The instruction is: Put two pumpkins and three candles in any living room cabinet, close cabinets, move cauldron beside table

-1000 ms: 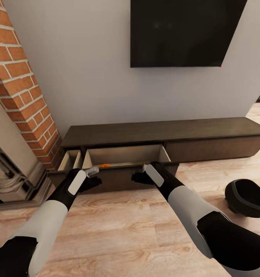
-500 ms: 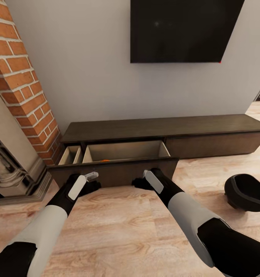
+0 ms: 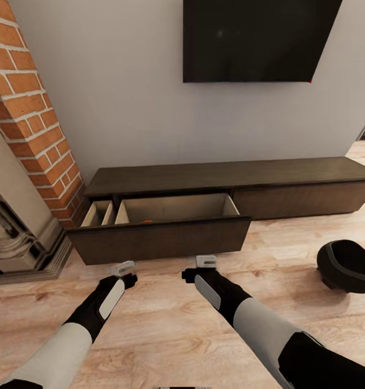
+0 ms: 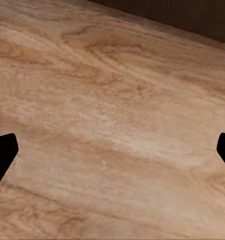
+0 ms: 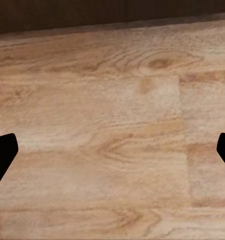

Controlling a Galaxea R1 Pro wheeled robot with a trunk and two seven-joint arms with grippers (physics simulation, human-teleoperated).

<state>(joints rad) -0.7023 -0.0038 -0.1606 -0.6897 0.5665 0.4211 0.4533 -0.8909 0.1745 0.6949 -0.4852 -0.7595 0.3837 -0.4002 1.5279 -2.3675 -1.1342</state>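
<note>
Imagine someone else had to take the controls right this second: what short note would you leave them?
Left gripper open and empty, over bare floor short of the drawer.
Right gripper open and empty too, beside it.
Cabinet: its wide drawer stands pulled out, and a narrow compartment at its left also shows open.
A sliver of orange peeks over the drawer front, likely a pumpkin; how much else is inside is hidden.
Cauldron sits on the floor at the right; I see no table near it.
Left to do: account for every pumpkin and candle, shut the drawers, move the cauldron beside a table.
</note>
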